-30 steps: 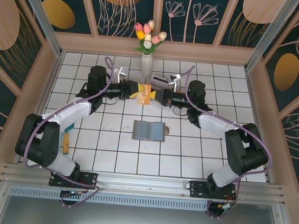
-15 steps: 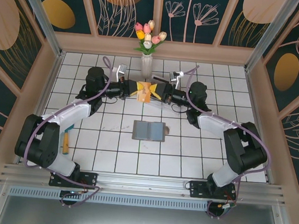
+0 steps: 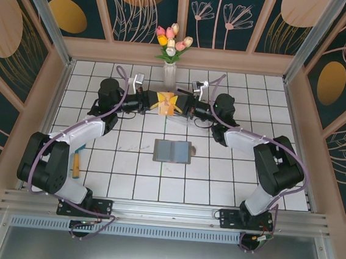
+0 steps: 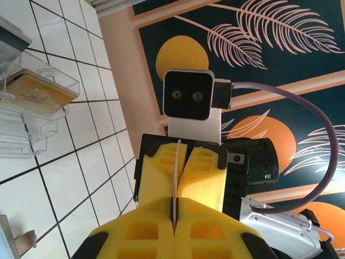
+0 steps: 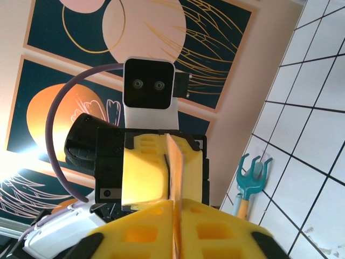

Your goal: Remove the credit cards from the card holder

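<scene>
Card (image 5: 173, 164) looks thin, stiff, slick: pinch its flat faces. Left gripper (image 4: 174, 200) and right gripper (image 5: 173, 204) both clamp it.

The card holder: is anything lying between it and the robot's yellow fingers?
A clear plastic tray partly is. The card holder lies open on bare white tiles, while the left fingers and right fingers meet farther back near the vase, both pinching one thin card.

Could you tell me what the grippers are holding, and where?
Both the left gripper and right gripper pinch one credit card, each by an opposite end.
</scene>
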Controlling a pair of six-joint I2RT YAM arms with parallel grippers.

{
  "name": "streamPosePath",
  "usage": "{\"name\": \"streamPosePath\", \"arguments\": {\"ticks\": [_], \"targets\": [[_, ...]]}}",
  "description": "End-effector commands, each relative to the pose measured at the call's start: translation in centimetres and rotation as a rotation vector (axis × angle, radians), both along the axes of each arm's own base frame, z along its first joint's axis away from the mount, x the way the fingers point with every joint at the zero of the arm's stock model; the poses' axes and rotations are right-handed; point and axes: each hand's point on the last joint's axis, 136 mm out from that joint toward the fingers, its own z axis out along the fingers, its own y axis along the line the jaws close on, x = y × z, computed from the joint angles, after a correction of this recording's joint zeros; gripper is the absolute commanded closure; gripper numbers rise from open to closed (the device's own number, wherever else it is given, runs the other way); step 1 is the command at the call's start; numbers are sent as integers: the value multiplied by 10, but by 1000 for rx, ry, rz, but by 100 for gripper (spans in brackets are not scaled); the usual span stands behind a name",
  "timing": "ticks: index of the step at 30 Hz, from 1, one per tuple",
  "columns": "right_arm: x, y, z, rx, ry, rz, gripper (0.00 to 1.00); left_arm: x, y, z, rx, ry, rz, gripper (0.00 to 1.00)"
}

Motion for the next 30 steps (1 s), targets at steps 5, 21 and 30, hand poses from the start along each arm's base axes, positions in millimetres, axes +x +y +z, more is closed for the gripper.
{"name": "streamPosePath", "arguments": {"ticks": [5,21,30], "targets": [[1,1,11,-38,-104,3,100,11,7,-21,68,56,56,80],[39,-124,-6,-632,-404,-381,100,26,91,-128,604,170,295,1],[31,-138,7,-806,-750,-312,100,26,104,-121,688,121,328,2]]}}
